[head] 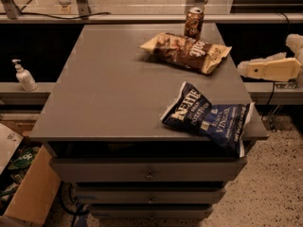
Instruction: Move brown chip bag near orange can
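Shows grey cabinet top [113, 89] with brown chip bag [187, 52] just beside orange can [193, 22], far right; gripper [242, 69] off right edge, grip indiscernible; speckled floor [274, 193].

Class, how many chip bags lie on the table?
2. The brown bag lies at the back by the can; the blue bag at the front right corner. The hand is beyond the right edge.

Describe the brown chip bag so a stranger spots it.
On the grey table, find the orange can near the far right corner. The brown chip bag lies in front of it, left of the gripper beside the table. It is dark brown with tan ends; the nearer bag is blue.
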Controlling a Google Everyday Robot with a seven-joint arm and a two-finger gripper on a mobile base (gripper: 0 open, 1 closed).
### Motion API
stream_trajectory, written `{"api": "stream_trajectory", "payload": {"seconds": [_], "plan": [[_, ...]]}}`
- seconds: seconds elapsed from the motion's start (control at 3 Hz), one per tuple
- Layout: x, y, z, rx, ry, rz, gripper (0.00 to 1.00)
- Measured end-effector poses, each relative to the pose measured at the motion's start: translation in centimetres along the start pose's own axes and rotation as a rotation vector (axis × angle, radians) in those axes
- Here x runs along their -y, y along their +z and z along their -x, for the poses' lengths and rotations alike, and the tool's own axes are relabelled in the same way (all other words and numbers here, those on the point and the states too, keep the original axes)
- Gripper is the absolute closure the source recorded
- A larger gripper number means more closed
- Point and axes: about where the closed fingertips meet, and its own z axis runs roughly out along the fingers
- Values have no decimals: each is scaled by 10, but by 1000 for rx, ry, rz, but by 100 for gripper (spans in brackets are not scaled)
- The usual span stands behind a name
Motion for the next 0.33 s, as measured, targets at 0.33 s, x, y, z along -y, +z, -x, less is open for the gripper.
{"api": "stream_trajectory", "payload": {"seconds": [0.33], "plan": [[0,0,0,-2,2,0,0]]}}
